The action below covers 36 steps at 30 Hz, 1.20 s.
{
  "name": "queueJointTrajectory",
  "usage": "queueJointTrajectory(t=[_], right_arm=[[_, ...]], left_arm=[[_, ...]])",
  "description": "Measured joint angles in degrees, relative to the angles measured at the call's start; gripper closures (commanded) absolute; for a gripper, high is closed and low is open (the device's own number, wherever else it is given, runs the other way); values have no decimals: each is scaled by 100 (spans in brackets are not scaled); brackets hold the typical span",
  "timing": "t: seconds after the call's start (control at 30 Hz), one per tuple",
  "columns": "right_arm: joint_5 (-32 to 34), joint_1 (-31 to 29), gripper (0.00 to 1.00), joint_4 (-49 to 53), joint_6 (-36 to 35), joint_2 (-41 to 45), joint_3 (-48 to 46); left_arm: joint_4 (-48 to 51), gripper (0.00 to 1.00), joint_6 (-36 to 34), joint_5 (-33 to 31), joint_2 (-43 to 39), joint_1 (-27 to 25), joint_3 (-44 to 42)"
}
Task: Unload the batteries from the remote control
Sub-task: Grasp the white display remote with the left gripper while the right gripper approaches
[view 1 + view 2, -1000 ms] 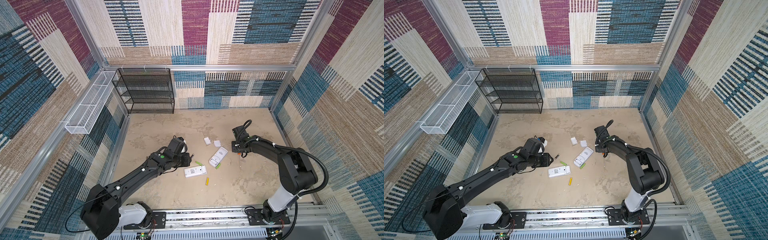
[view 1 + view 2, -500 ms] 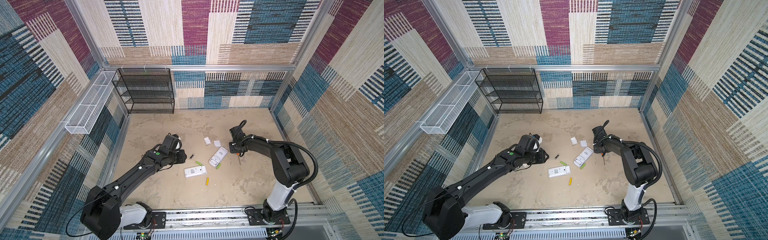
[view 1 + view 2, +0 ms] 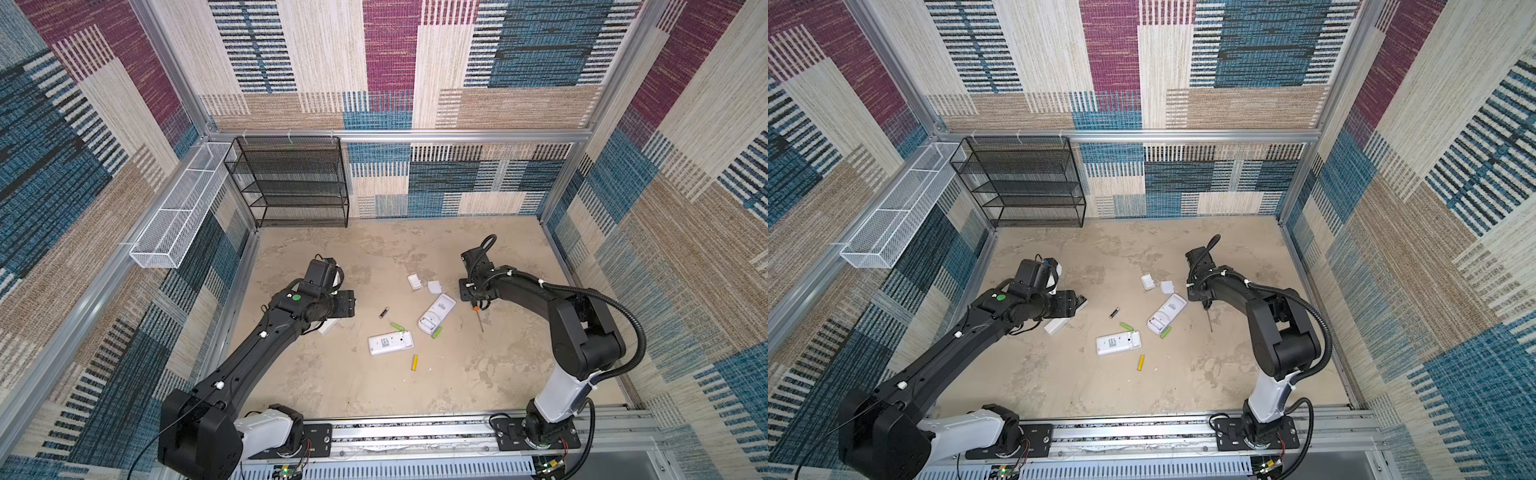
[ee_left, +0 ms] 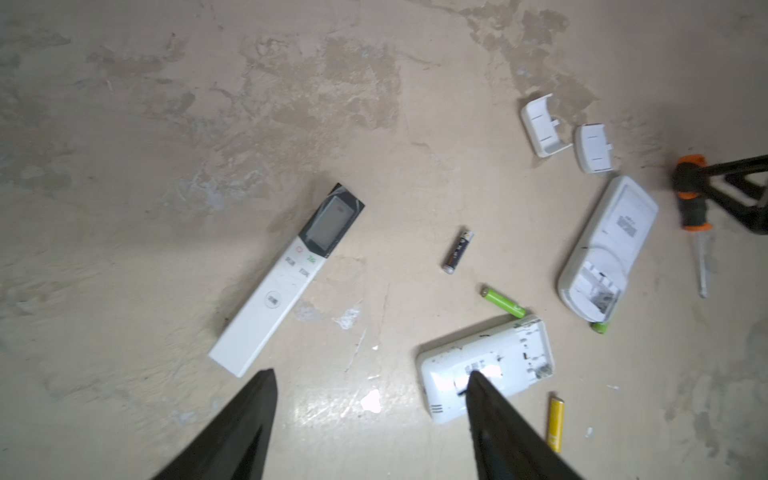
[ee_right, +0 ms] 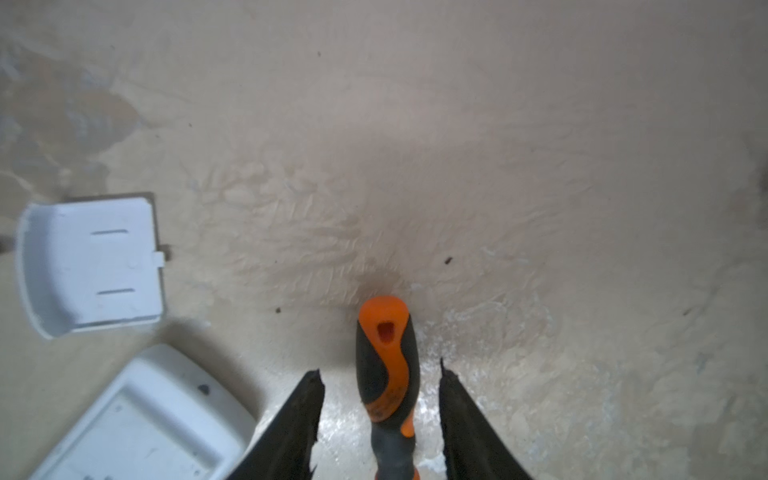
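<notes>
On the left, the left gripper [image 4: 372, 371] hangs over the counter [image 3: 332, 395], jaws wide apart with nothing between them. Just ahead of it lies the slim remote [image 4: 286, 282], face up and unopened as far as I can see, its long axis slanting across the line of the jaws; this arm is plainly the nearer one. Moving right, the freed cells lie loose on the counter: the black battery [image 4: 457, 251], a green battery [image 4: 503, 301], then the yellow battery [image 4: 555, 422] beside an opened remote [image 4: 486, 370], and a second green battery [image 3: 436, 332] peeping from under the other opened remote [image 3: 436, 313]. Far right, the right gripper [image 5: 380, 365] straddles the screwdriver [image 5: 386, 332], jaws apart and clear of the handle on both sides. I'd guess the slim remote wants flipping over next.
</notes>
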State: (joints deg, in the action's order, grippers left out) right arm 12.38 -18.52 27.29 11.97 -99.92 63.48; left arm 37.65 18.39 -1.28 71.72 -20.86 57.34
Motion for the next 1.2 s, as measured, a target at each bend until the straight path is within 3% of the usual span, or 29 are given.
queueJointTrajectory(t=[0.17,0.37,0.7,0.87,1.13,1.2], right_arm=[[-170,-4,49,13,0,291,131],[-345,-7,48,103,0,743,114],[-1132,-4,48,-122,223,1464,-190],[-1460,-4,48,-310,400,1480,-197],[-1858,-15,49,-807,728,1394,-236],[-1971,-37,51,-955,848,1287,-236]], left_arm=[[337,11,-715,-144,914,387,326],[562,14,-1338,-127,2155,437,916],[664,25,-1530,17,3359,450,1270],[669,39,-1399,76,3534,461,1274],[457,78,-1226,278,3198,461,970],[382,82,-1193,363,3069,461,855]])
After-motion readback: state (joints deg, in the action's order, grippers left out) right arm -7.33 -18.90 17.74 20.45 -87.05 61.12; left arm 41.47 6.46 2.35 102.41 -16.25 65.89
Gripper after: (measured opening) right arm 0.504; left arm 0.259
